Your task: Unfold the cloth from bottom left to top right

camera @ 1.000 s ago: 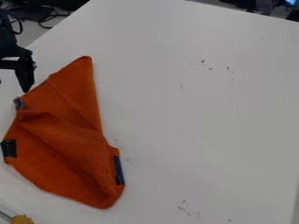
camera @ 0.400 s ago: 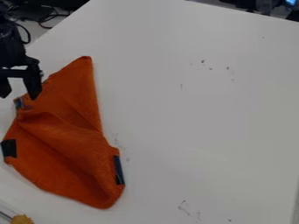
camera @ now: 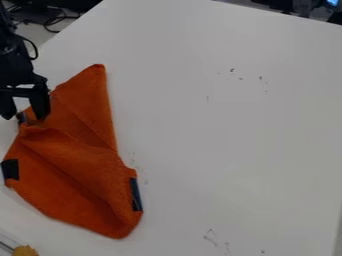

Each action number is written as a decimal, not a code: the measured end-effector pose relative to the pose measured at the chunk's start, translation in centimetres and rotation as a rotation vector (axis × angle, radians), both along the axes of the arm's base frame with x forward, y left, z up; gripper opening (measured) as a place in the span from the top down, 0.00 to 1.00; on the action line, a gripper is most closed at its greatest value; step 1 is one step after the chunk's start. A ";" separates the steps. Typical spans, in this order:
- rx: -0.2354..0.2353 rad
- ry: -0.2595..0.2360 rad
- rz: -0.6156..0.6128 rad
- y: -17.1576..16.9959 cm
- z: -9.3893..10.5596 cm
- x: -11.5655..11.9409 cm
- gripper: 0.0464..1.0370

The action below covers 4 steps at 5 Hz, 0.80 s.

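Note:
My gripper [camera: 25, 118] hangs at the left edge, its two fingers spread apart with nothing held between them. One finger is over the upper left edge of the orange cloth [camera: 73, 165], close to a small dark blue tag; whether it touches the fabric I cannot tell. The cloth lies partly folded on the left side of the table, with a pointed corner at the top and creases running across its middle. Dark strips mark its left and right edges.
The white table [camera: 220, 130] extends to the right, with a few small dark marks. At the bottom left corner are a yellow item [camera: 25, 250] and part of a clear container. Cables [camera: 50, 22] lie beyond the table's upper left edge.
From the left edge my gripper has come further into view, to the right and down, and now sits lower beside the blue tag. The cloth has not moved.

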State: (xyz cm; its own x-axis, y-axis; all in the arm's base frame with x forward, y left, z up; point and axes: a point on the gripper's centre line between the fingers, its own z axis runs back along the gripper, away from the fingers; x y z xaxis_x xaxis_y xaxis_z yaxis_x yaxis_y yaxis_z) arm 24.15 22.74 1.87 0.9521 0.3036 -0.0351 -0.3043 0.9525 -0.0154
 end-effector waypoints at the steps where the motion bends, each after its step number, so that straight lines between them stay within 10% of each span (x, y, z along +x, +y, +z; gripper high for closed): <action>1: -0.001 0.001 -0.011 0.1 0.0 0.1 0.22; 4: 0.006 0.029 -0.006 0.1 0.1 -0.3 0.94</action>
State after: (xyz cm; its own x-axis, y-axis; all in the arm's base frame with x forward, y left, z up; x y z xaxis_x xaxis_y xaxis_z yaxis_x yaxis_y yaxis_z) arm 23.86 22.86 1.94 0.9526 0.2980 -0.0607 -0.2986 0.9544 -0.0007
